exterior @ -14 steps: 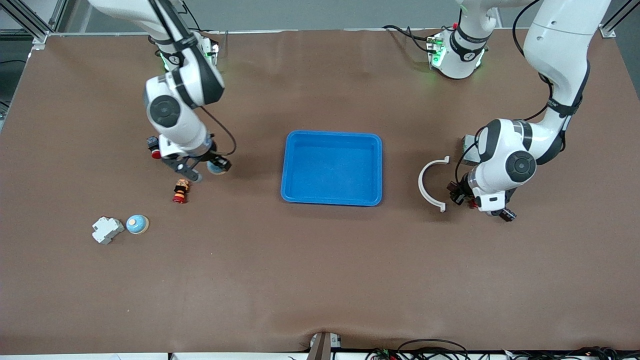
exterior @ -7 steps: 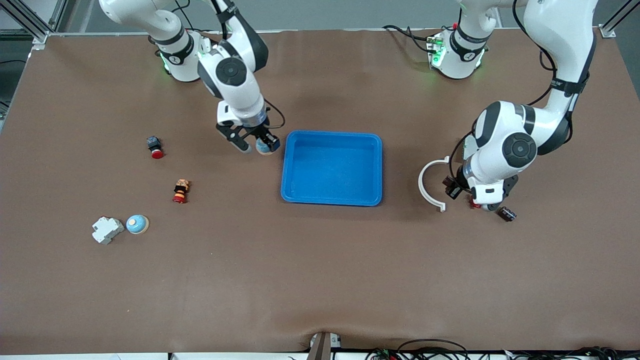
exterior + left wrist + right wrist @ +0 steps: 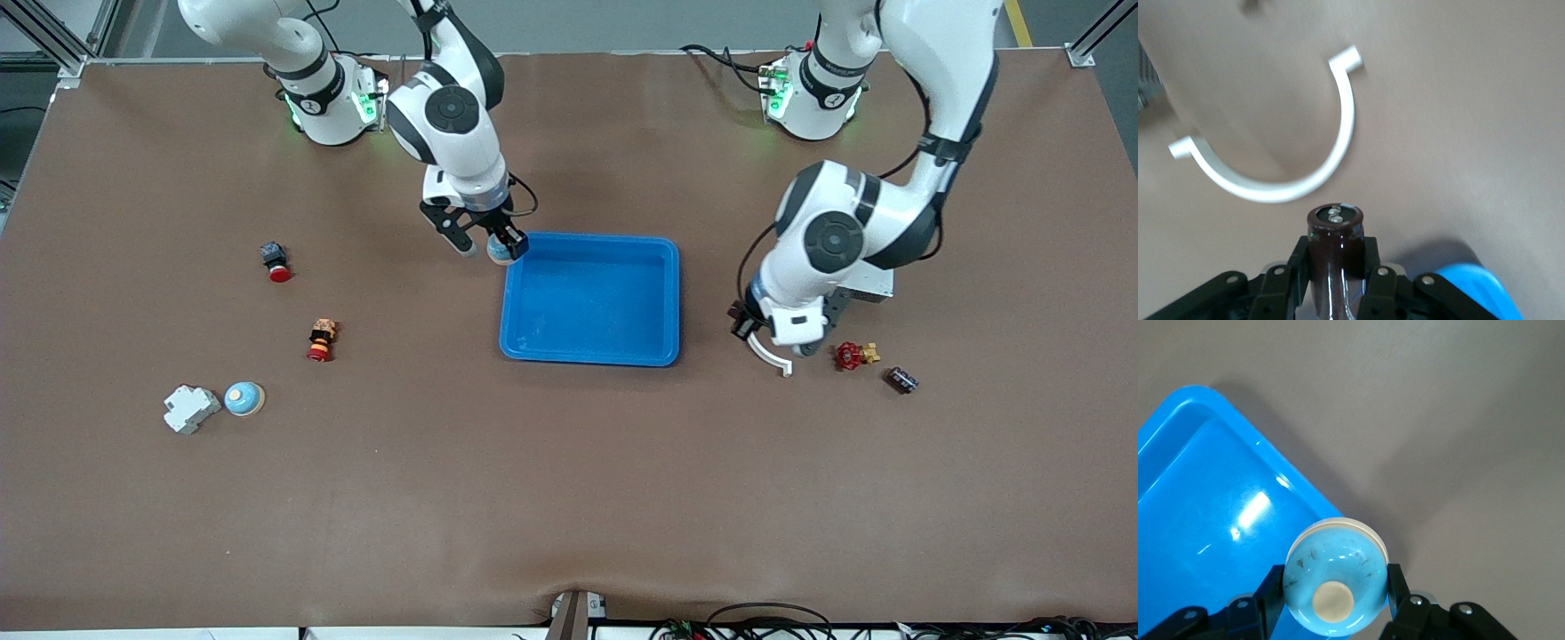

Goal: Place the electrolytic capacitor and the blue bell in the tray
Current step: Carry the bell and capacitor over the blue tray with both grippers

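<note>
My right gripper point(image 3: 491, 248) is shut on a blue bell point(image 3: 500, 253) and holds it over the corner of the bright-blue tray point(image 3: 591, 238) nearest the right arm's base. In the right wrist view the bell point(image 3: 1338, 570) sits between the fingers of the right gripper point(image 3: 1336, 590), half over the tray point(image 3: 1205, 493). My left gripper point(image 3: 740, 322) hangs beside the tray, toward the left arm's end. Its wrist view shows the left gripper point(image 3: 1335, 259) shut on a dark brown electrolytic capacitor point(image 3: 1334, 230) above a white curved clip point(image 3: 1271, 190).
A second blue bell point(image 3: 243, 398) and a white block point(image 3: 189, 408) lie toward the right arm's end, with two red-capped parts point(image 3: 321, 340) point(image 3: 276, 261). Near the left arm lie the white clip point(image 3: 770, 356), a red valve point(image 3: 849, 356), a small dark cylinder point(image 3: 901, 380) and a grey box point(image 3: 869, 284).
The right arm has carried the blue bell from the right arm's end of the table to the tray's corner. The left arm has moved toward the tray with the capacitor, uncovering the red valve.
</note>
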### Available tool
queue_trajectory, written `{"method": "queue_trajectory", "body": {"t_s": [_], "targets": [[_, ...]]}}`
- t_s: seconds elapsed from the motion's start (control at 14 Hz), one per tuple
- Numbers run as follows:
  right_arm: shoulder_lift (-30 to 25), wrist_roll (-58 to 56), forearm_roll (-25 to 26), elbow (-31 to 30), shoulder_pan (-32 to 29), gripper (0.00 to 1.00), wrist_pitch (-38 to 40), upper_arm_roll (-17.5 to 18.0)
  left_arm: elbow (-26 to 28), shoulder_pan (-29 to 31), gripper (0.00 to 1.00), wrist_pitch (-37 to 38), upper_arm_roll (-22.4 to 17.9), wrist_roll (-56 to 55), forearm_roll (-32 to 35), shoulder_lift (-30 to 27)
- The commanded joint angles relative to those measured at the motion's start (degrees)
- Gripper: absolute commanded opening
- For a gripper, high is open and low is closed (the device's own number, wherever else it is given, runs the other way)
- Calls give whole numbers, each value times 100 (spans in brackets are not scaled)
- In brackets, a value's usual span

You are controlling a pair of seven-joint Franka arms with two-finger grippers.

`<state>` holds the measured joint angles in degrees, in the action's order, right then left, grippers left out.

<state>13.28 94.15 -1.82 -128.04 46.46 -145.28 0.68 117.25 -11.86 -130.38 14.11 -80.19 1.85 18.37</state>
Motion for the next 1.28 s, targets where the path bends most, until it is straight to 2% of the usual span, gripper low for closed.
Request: {"method": "queue_trajectory", "body": {"t_s": [0.0, 0.64, 0.86, 1.21], "targets": [[622, 314, -20, 656, 179, 0, 43, -94, -237, -263, 0, 92, -14, -453, 97, 193], [1695, 1298, 164, 1483, 768, 0, 0, -147, -369, -852, 0, 13, -14, -1402, 61, 510], [1871, 1746, 480, 1677, 812, 0, 8, -138, -317, -1020, 0, 21, -14, -1780, 61, 483], [2038, 1765, 516, 1826, 812, 0, 8, -156, -290, -1239, 0, 21, 12, -2176, 17, 466]]}}
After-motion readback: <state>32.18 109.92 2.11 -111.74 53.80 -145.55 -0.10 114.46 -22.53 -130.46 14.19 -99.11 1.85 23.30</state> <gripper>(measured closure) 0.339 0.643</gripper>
